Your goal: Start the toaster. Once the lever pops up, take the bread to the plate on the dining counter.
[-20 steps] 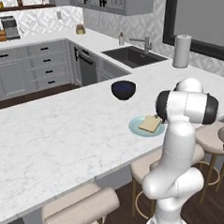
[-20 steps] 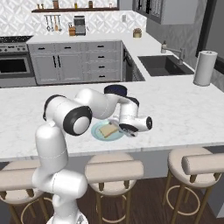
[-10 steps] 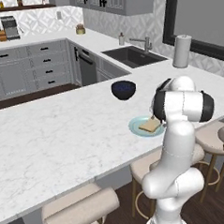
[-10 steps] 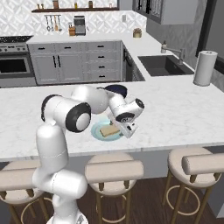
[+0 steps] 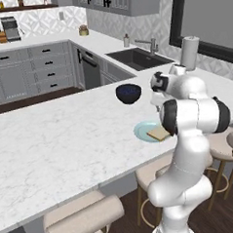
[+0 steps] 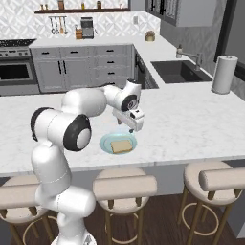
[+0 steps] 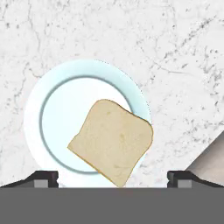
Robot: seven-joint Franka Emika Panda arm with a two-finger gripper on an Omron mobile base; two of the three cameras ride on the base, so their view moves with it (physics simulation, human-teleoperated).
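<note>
1. The bread (image 7: 111, 141) lies flat on the plate (image 7: 52, 94), one corner over the rim.
2. The fingers (image 7: 113, 178) stand wide above it, holding nothing.
3. The left base view shows a dark bowl (image 5: 128, 93) on the counter (image 5: 61, 141); in the right one the arm hides it.

Bread (image 7: 113, 141) lies flat on plate (image 7: 48, 94) (overhanging its rim).
</note>
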